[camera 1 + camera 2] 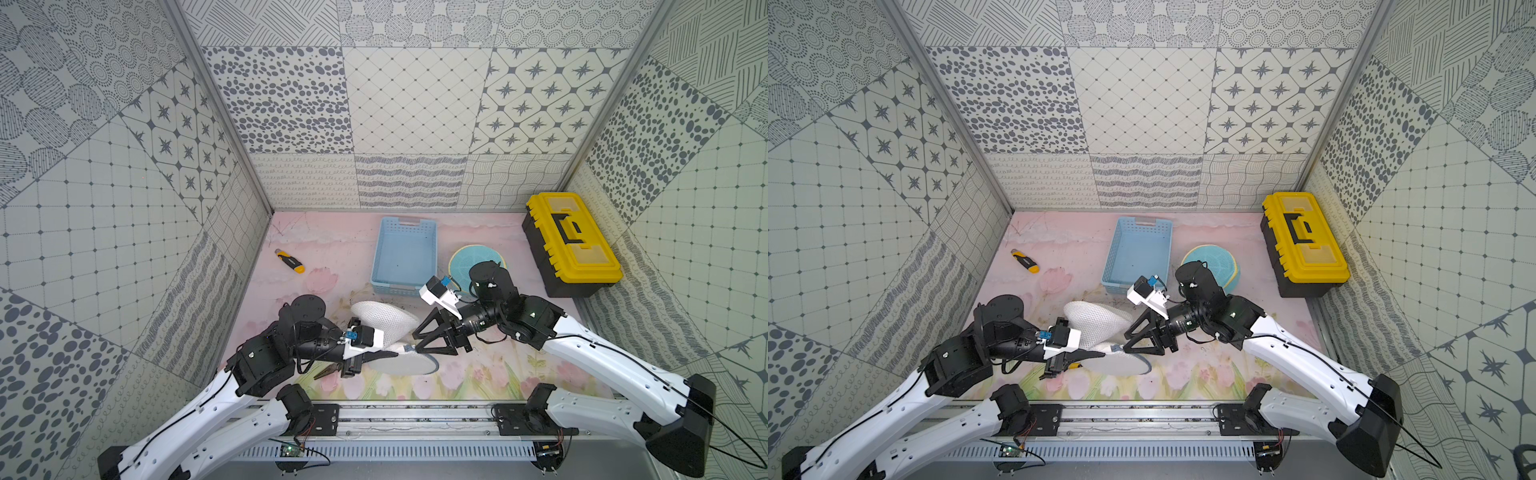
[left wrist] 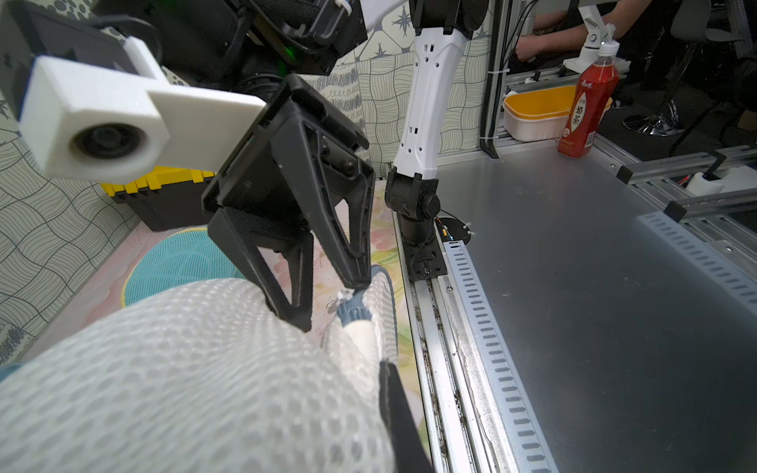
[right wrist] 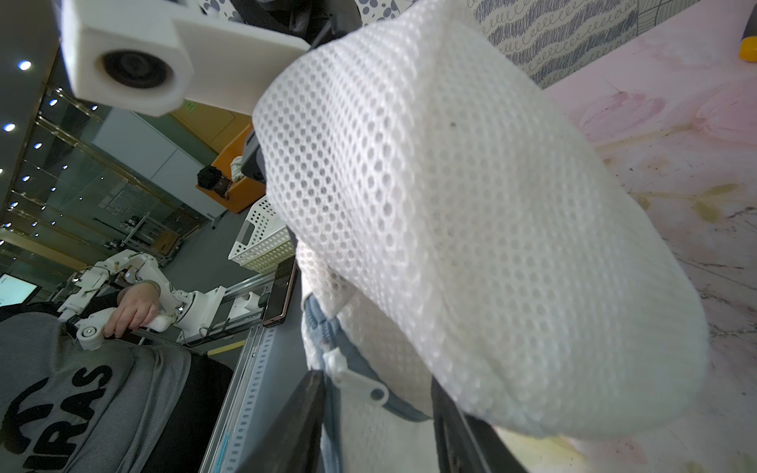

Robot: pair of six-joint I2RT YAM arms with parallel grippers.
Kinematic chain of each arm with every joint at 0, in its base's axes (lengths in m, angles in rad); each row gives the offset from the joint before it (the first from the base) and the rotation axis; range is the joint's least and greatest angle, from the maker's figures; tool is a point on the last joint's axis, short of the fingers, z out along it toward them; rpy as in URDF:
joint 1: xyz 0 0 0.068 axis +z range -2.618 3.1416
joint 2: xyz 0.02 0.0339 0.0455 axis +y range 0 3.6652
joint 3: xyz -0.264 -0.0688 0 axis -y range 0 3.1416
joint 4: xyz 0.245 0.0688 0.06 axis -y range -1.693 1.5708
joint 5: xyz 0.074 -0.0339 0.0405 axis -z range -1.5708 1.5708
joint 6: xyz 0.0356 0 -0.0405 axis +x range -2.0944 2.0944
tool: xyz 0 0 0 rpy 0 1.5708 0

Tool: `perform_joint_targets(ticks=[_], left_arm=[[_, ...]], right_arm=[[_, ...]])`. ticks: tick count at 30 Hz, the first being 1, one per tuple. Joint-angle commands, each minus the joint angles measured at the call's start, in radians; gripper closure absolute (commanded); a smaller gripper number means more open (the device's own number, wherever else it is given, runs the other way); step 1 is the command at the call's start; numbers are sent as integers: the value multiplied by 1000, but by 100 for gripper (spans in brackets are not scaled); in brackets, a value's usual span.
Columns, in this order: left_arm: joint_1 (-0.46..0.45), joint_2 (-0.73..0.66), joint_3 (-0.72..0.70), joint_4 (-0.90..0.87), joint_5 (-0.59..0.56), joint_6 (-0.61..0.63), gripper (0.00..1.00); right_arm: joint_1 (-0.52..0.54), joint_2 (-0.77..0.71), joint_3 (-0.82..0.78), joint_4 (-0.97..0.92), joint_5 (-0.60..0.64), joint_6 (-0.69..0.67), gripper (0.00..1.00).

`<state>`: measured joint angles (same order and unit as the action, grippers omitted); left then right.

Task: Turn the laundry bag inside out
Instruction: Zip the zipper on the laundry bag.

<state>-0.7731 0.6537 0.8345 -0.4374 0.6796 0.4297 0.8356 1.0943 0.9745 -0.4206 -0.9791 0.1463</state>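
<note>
Left gripper (image 1: 395, 354) clamped on the laundry bag (image 1: 384, 318) near the table's front edge; fingertips buried in mesh. Right gripper (image 2: 332, 301) half open at the zipper (image 2: 354, 313); can't tell if gripping.

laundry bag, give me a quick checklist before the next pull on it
1. Left tool shut on the white mesh laundry bag: ok, the tips pinch the fabric near the zipper.
2. Right tool open: ok, jaws apart, straddling the blue zipper edge.
3. Right tool gripping fabric: not ok, it has not closed on anything.
4. Bag inside out: cannot tell.
5. Blue basket and teal mesh bag apart from the laundry bag: ok.
6. Utility knife away from both arms: ok.
</note>
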Motion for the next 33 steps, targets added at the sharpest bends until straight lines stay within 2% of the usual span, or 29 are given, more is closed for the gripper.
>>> perform_joint_targets(ticks=[1, 8, 22, 28, 33], left_arm=[[14, -3, 5, 33, 37, -1, 100], [19, -5, 5, 37, 31, -9, 100], [18, 2, 8, -5, 1, 4, 100], [19, 10, 3, 16, -23, -22, 100], [18, 50, 11, 50, -97, -133, 100]], right_arm=[[8, -13, 23, 28, -18, -13, 54], [13, -10, 22, 40, -5, -8, 68], [7, -48, 22, 41, 118, 17, 100], [0, -42, 21, 46, 183, 44, 100], [-3, -30, 30, 45, 308, 94, 100]])
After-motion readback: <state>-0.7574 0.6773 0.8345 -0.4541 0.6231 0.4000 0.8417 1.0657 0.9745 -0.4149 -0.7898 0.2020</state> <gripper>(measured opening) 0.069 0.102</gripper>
